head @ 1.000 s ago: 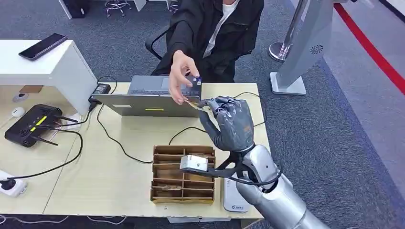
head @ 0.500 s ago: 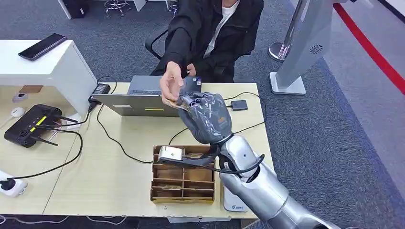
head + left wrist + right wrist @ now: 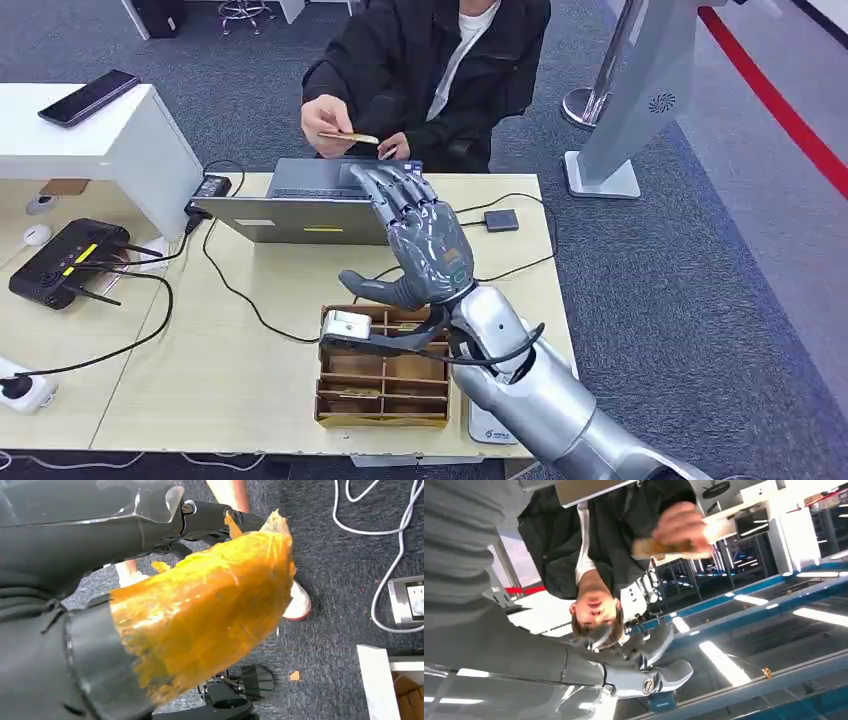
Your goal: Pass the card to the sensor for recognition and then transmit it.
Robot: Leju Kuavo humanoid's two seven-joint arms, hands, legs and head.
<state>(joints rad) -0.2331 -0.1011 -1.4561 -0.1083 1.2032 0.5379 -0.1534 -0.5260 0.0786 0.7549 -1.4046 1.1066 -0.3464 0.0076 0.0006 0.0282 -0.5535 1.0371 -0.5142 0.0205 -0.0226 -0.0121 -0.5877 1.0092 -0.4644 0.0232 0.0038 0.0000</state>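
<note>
right hand (image 3: 425,240) empty (fingers spread), person's hand (image 3: 325,125) holding card (image 3: 349,138), seemingly flat

Card (image 3: 349,138), thin and tan, lies flat in the person's hand (image 3: 322,120), beyond the table's (image 3: 250,370) far edge.

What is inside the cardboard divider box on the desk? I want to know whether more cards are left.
The cardboard divider box shows brown slots, with a flat brown piece in some; whether these are cards is unclear. The right hand and its wrist hide the slots nearest the arm.
</note>
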